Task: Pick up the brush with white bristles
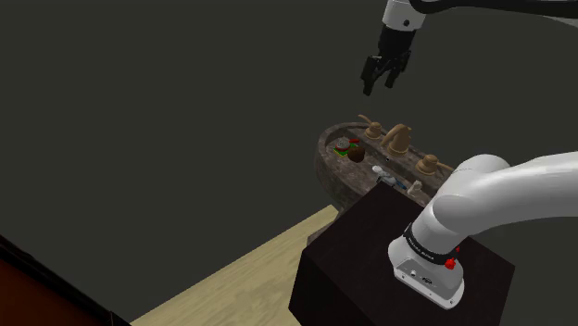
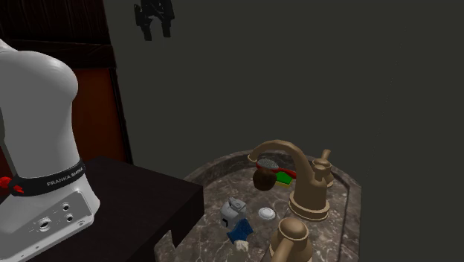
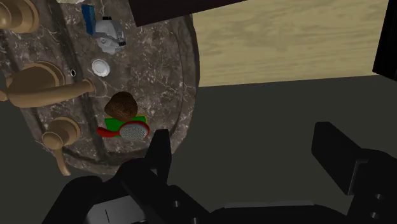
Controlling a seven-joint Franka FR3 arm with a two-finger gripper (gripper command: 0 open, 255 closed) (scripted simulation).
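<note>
Second exterior view, left to right:
- Arm [image 2: 37,134] base sat on the dark stand [image 2: 134,193].
- Claw [image 2: 155,31] hung near the top edge, well above the sink [image 2: 346,216].
- Sink was dark marble, just beside the stand.
- In the basin, nearest the stand: a white-grey item [image 2: 234,211] with a blue item [image 2: 239,232] touching it.
- Next came a brown lump [image 2: 262,179], then a small white drain plug [image 2: 267,214].
- Brush [image 2: 270,165] lay in the basin just past the lump. It had a round head with a red rim and pale bristles facing up, and a red handle.
- The brush rested on a green block [image 2: 285,179], partly behind the faucet [image 2: 286,152] spout.
- Faucet was bronze, with a matching tap handle [image 2: 321,167] on the far side and another [image 2: 294,237] on the near side.

Wrist view:
- Fingers [image 3: 159,156] were spread wide, nothing between them, nothing touched.
- The brush head showed just off the tip of one finger, far below it.
- The gap between the fingers looked down on dark floor outside the sink rim, not on the brush.
- Wood floor [image 3: 286,38] ran past the sink beside the stand.

Shoulder view:
- Claw was up high, above and slightly left of the faucet.
- Brush sat at the sink's left end, well apart from the claw.
</note>
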